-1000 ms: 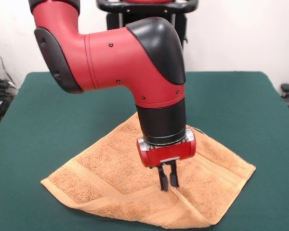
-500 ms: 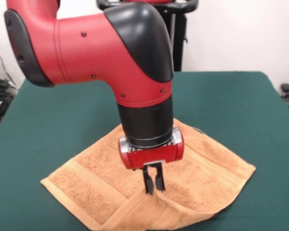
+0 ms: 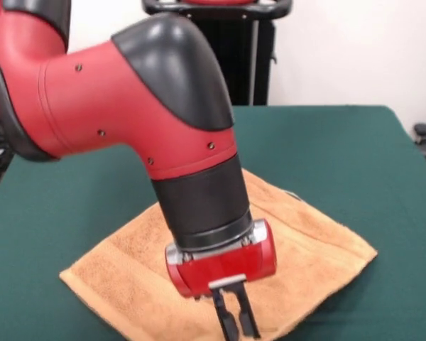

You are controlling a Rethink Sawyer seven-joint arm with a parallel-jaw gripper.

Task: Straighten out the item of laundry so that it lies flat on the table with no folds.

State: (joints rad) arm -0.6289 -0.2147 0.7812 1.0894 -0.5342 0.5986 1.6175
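A red and black robot arm [image 3: 128, 121] reaches down from twelve o'clock over a dark green surface [image 3: 355, 149]. One orange-tan towel [image 3: 305, 241] lies on the near half of the surface, turned like a diamond, its corners toward three, nine and twelve o'clock and its six o'clock corner hidden behind the end effector.

A second ago a flap of the towel lay folded over along the edge between six and nine o'clock, with the end effector pinching it. Since then the arm has swung toward six o'clock, dragging that flap outward — the fold no longer shows, so the towel looks close to flat, though its nearest corner is cut off by the picture's bottom edge.

The end effector [image 3: 236, 325] has its two fingers [image 3: 226, 320] nearly together; whether cloth is between them cannot be made out.

Count: one towel, one arm, one end effector, one surface.
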